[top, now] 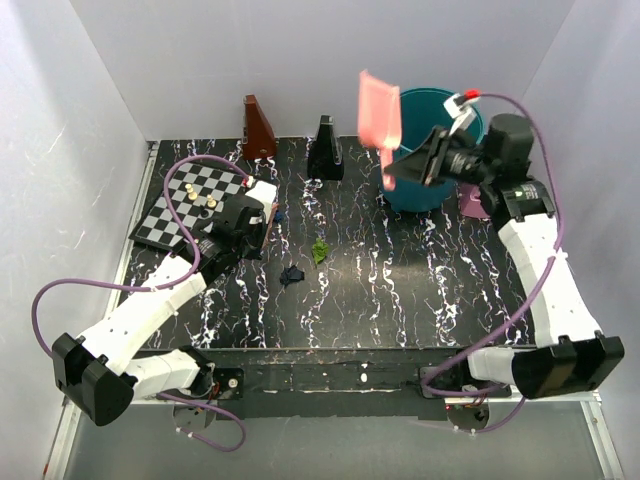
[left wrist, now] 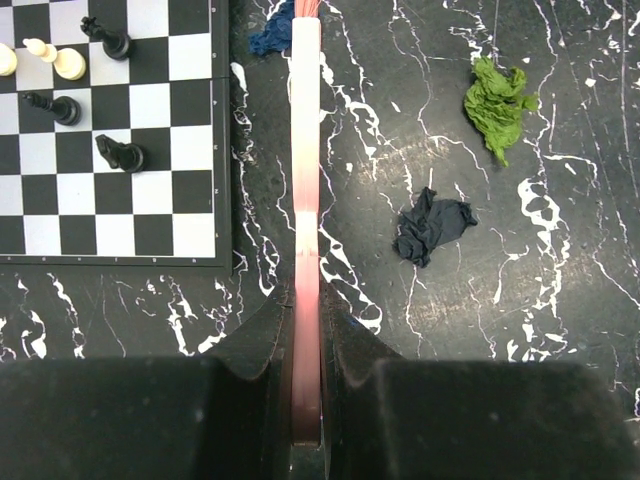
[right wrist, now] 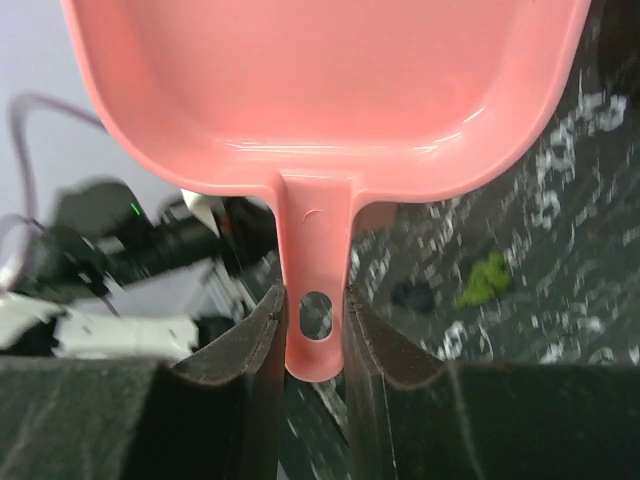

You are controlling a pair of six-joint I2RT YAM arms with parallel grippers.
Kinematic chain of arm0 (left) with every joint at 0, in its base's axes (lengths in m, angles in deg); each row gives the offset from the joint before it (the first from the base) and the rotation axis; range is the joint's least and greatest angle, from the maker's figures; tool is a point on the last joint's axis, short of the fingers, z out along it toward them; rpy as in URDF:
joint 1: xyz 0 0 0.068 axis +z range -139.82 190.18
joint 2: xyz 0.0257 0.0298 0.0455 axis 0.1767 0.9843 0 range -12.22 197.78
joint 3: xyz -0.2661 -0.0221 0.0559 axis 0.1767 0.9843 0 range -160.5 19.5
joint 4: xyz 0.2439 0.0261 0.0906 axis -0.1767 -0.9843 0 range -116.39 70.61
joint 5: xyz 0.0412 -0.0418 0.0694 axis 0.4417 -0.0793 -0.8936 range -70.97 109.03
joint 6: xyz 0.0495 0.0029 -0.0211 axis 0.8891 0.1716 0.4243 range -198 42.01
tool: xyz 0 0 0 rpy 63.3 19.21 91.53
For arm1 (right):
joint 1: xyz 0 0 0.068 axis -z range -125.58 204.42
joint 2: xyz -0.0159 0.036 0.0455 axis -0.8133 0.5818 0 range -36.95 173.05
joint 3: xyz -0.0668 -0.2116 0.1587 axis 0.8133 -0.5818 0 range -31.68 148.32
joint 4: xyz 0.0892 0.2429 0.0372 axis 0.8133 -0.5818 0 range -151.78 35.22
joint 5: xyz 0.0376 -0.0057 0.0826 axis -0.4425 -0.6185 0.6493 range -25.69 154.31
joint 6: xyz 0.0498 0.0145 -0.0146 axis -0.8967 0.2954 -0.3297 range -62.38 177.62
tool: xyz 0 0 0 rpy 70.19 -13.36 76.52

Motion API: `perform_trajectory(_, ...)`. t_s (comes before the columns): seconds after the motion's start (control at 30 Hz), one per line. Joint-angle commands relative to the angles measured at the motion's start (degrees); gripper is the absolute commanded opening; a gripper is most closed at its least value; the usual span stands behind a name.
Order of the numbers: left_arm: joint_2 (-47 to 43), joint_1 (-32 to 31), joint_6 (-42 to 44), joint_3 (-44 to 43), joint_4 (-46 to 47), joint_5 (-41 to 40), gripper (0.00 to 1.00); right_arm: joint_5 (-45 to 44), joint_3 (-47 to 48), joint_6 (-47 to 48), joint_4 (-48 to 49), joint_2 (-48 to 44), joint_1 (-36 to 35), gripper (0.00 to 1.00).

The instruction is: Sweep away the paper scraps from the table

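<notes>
Top external view: keeping the left hand (top: 250,228) low over the table (top: 400,290), just beside the chessboard (top: 165,220). Spotting a dark scrap (top: 291,274) and a green scrap (top: 320,250) near the table's middle, a little to the right of that hand. Judging the left arm as much the nearer one. Holding the pink dustpan (top: 380,110) up high in the right hand (top: 395,165), to the left of the teal bucket (top: 412,195) at the back right, well apart from both scraps.

Left wrist view: squeezing the pink brush (left wrist: 305,150) tight, with its long side pointing straight away from the hand. Touching or nearly touching a blue scrap (left wrist: 272,38) at the far bristle end. Seeing the dark and green scraps off to the right, apart from the brush. Having the board's edge close on the left, so probably needing to sweep rightward, into the open room.

Right wrist view: gripping the dustpan's handle between both fingers. Seeing nothing inside the pan. Making out the green scrap, blurry, far below on the right.
</notes>
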Motion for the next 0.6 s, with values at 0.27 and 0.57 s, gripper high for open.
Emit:
perform_trajectory(0.27, 11.74, 0.04, 5.15, -12.51, -6.49, -15.02, 0.00, -28.64, -17.06, 24.25, -29.54, -7.40, -19.74, 0.01)
perform_trajectory(0.57, 29.76, -0.04, 11.47, -28.16, -14.75, -19.59, 0.00, -52.63, -16.99, 22.58, -43.23, -1.17, -34.86, 0.01)
